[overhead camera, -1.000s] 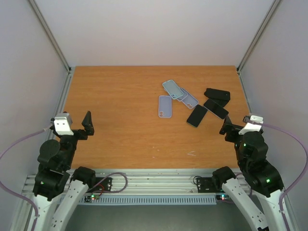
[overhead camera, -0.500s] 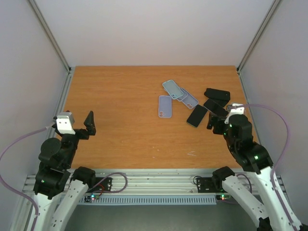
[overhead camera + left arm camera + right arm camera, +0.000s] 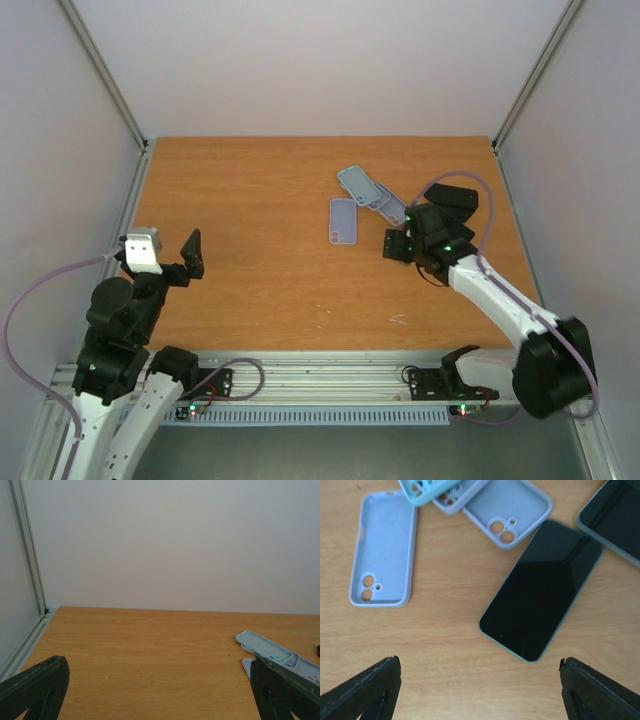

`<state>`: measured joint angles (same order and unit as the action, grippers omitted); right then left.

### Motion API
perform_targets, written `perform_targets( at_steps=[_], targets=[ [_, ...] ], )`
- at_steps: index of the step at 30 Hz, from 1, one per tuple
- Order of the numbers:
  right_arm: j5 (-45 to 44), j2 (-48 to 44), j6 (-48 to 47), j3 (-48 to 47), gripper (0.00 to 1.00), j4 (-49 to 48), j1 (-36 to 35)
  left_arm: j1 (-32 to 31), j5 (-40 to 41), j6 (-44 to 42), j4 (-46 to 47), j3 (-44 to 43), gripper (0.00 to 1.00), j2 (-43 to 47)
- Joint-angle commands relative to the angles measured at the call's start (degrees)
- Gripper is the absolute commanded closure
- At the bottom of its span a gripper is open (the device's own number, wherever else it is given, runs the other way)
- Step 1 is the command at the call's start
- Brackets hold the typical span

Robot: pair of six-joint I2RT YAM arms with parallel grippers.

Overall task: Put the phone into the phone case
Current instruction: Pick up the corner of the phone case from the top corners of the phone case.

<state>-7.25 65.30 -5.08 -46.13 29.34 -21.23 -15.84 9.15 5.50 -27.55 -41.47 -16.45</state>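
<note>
A black phone [image 3: 542,610] lies screen up and slanted on the wooden table. My right gripper [image 3: 480,692] hovers just above its near end, open, with nothing between the fingers. In the top view the right gripper [image 3: 407,238] covers most of that phone. An empty lavender phone case [image 3: 382,577] lies open side up to the phone's left, also in the top view as the lavender case [image 3: 343,221]. My left gripper [image 3: 188,258] stands open over the left part of the table, far from the phones; the left wrist view shows the left gripper [image 3: 160,695] empty.
A teal case [image 3: 359,184] overlaps a second lavender case [image 3: 392,207] behind the phone. Another black phone [image 3: 615,515] lies to the right, and a further black one [image 3: 452,195] sits at the back right. Metal frame rails [image 3: 137,205] and walls bound the table.
My right arm has swung from the table's right edge inward and forward, ending above the slanted black phone. The left arm has shifted only slightly.
</note>
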Motion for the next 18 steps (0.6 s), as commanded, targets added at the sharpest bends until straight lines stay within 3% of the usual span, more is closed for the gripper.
perform_targets(
  at_steps=[1, 10, 18],
  targets=[
    [1.88, 10.56, 4.13, 0.28, 0.14, -12.89, -1.65, 0.15, -0.95, -0.14, 2.99, -0.06, 0.01, -1.22],
    [1.78, 29.19, 6.63, -6.99, 0.24, -21.92, -3.93, 0.16, -2.06, -0.31, 3.51, 0.08, 0.01, -2.26],
    [3.33, 39.26, 7.17, -13.96, 0.42, -23.15, -5.16, 0.16, -2.32, -0.47, 3.62, 0.14, 0.01, -2.51]
  ],
)
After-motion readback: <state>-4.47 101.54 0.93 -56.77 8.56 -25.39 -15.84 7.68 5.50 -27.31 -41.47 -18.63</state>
